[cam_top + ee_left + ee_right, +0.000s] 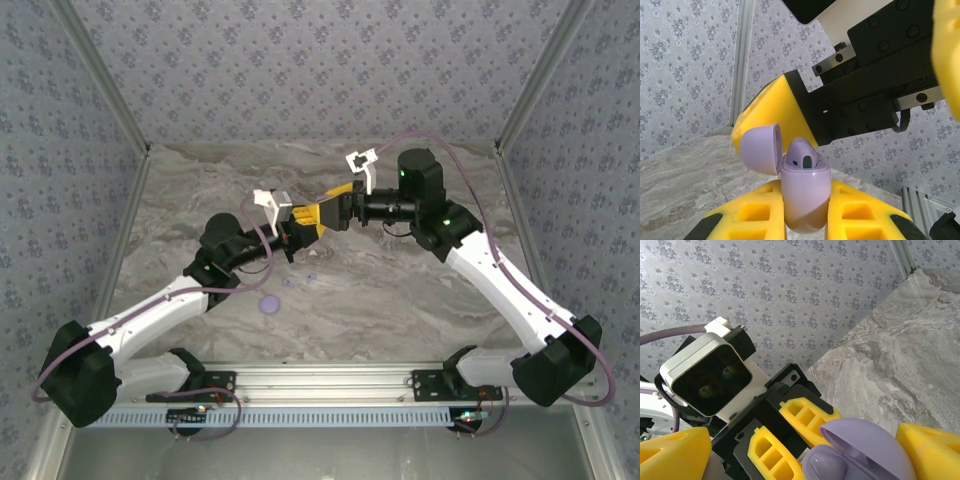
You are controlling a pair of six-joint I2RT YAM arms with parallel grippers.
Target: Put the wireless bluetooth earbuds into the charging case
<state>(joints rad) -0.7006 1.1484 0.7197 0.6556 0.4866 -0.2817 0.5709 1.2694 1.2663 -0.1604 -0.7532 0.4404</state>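
Left wrist view: left tool [805, 220] is clenched on the lavender charging case [805, 200], a yellow finger on each side and the case upright between them. Lid [760, 150] is flipped open to the left. One lavender earbud [803, 156] sits in the case, its top poking above the rim and dark marks showing on it. Can't tell whether a second slot is filled.

Right wrist view: right tool [802, 452] is released, its yellow fingers spread wide to either side of the case lid [865, 440], with a clear gap on the left side. The left tool's fingers sit just behind the case.

Top view: both tools meet above the middle of the table [420, 290], left tool [305, 225] tip to tip with right tool [328, 205]. A lavender disc [270, 303] lies on the table near the left arm. Two tiny pale bits [311, 277] lie just beyond it, too small to identify.
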